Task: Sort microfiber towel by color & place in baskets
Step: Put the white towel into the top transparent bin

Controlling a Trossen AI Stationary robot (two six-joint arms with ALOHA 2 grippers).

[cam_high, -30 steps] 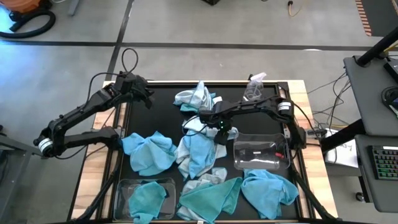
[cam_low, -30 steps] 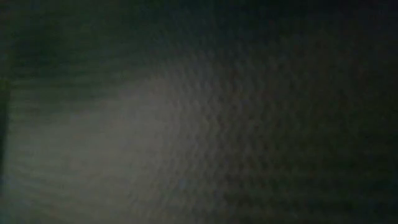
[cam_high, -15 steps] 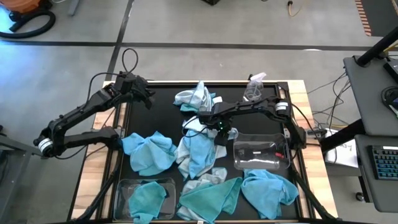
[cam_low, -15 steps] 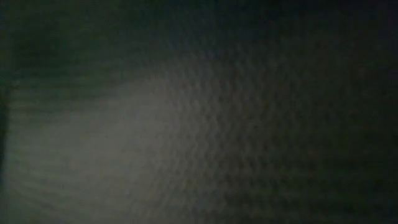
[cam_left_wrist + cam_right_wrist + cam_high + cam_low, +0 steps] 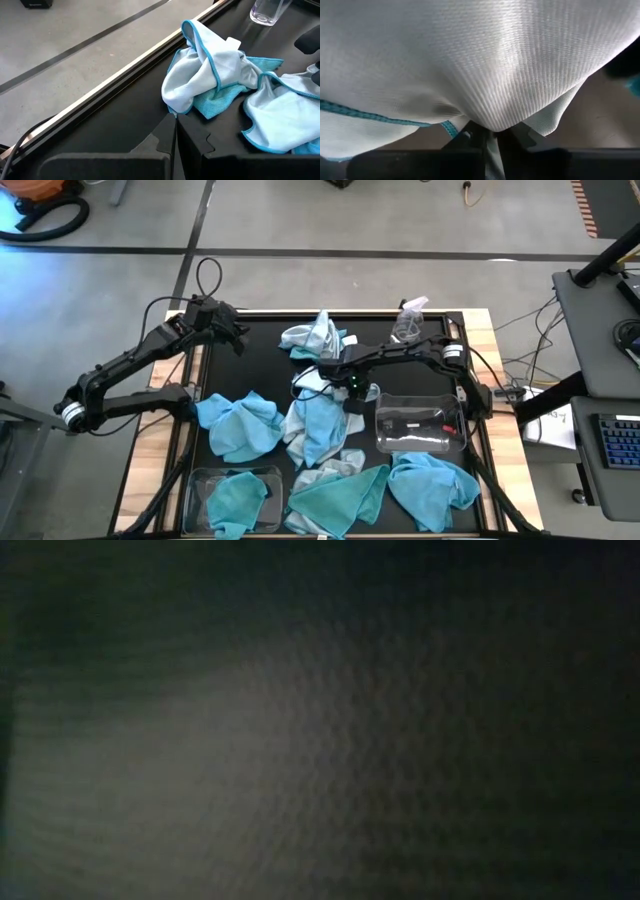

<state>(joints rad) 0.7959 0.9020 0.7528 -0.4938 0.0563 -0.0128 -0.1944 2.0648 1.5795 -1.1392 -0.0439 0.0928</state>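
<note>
Pale towel [image 5: 485, 65] pinched in right end effector [image 5: 491, 131], mid-table.

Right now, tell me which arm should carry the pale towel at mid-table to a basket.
Right. Its hand is shut on the pale towel, beside the clear basket. The left hand sits shut at the table's far left edge, holding nothing.

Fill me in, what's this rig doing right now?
It is sorting microfiber towels by color into two clear baskets. The right gripper is at mid-table with its fingers shut on a pale towel, which drapes across its wrist camera. The left gripper waits shut near the table's far left edge. One basket holds a teal towel; the other basket shows no towel inside. Several towels remain loose. The low view shows nothing usable.
</note>
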